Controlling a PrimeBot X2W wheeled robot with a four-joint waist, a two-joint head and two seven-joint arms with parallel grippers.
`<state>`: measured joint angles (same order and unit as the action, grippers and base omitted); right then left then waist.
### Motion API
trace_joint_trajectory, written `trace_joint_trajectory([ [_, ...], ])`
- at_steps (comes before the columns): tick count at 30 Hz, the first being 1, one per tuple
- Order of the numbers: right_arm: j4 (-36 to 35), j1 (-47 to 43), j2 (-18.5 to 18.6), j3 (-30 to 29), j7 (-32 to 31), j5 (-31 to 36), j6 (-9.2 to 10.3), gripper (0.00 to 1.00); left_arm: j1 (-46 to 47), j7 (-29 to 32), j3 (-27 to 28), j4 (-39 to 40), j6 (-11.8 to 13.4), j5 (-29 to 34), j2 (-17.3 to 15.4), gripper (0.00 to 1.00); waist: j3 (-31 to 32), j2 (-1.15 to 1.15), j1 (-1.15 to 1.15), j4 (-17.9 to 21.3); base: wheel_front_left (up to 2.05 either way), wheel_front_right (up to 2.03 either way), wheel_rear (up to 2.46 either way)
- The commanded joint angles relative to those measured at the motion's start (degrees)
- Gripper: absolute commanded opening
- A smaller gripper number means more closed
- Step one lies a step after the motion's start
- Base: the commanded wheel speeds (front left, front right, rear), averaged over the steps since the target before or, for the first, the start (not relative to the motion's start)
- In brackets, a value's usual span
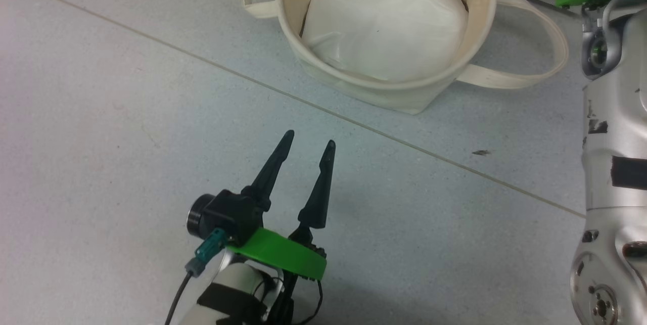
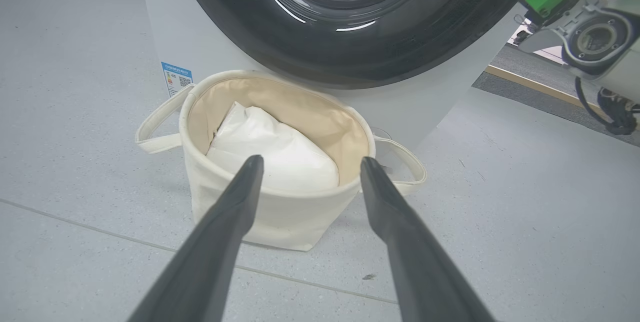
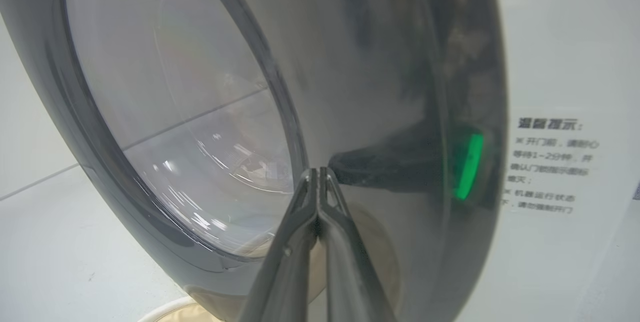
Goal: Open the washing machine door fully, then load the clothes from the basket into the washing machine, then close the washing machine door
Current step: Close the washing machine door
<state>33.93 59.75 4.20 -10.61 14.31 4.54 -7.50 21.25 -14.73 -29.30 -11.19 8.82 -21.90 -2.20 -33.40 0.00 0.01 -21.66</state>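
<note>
Fingers pressed together against the door point(image 3: 390, 61), the right gripper point(image 3: 319, 172) could skid off its glossy rim, leaving it unlatched; the left gripper point(image 1: 309, 139) gapes empty below.

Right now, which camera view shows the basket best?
The left wrist view: the whole basket shows, with white padding inside. The head view crops its far rim; the right wrist view gives perhaps a cream sliver.
</note>
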Motion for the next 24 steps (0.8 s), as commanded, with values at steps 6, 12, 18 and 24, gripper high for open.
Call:
trace_joint_trajectory([
  [6,-3.09,3.08,-1.33,-2.45,0.69,1.37,0.01,0.00,0.79,-0.27,1.08,1.23,0.41,-0.17,-0.68,1.00,-0.66,0.00,-0.01,0.88,0.00,0.00,0.00],
  [12,-4.08,3.71,-1.33,-5.00,0.69,1.10,0.01,0.00,1.03,-0.27,1.34,0.54,0.30,0.09,-0.67,1.00,-0.37,0.00,-0.01,1.77,0.00,0.00,0.00],
  [18,-3.31,4.62,-1.33,-6.48,0.69,0.87,0.01,0.00,1.22,-0.27,1.71,0.33,0.06,0.48,-0.67,1.00,-0.53,0.00,-0.01,2.52,0.00,0.00,0.00],
  [24,-2.97,6.38,-1.33,-7.09,0.69,0.71,0.01,0.00,1.56,-0.27,1.69,0.17,0.08,0.36,-0.67,1.00,-1.26,0.00,-0.01,2.68,0.00,0.00,0.00],
])
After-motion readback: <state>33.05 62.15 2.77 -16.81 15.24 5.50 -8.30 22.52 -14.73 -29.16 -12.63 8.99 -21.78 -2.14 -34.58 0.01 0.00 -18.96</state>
